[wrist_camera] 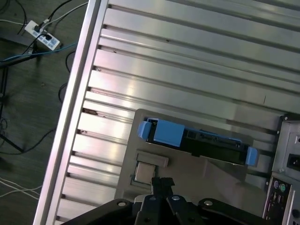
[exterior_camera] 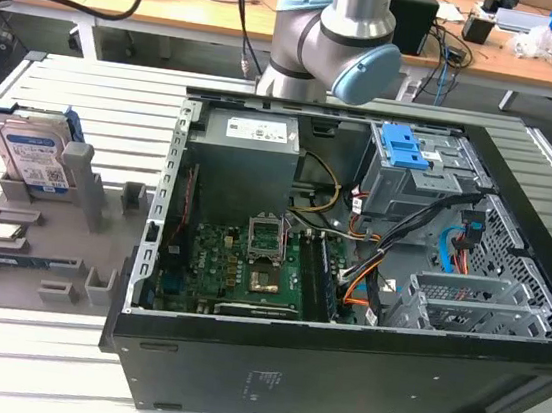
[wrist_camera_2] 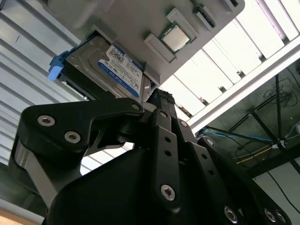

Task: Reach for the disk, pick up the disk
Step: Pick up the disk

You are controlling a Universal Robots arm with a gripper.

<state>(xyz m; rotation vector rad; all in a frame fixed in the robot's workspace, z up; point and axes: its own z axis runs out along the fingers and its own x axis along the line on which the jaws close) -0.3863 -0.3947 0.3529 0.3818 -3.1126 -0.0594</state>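
The disk is a silver-grey hard drive with a white-and-blue label and blue rails. It stands on edge in a grey holder on the exterior view's left. The second wrist view shows the disk's label face; the first wrist view shows the disk edge-on with a blue rail. My gripper hangs short of the disk, apart from it, over the holder. The black fingers are pressed together with nothing between them.
An open black computer case fills the middle of the slatted metal table, with its rear panel close to the holder. A processor chip lies in a holder pocket. The arm's grey-and-blue joint rises behind the case.
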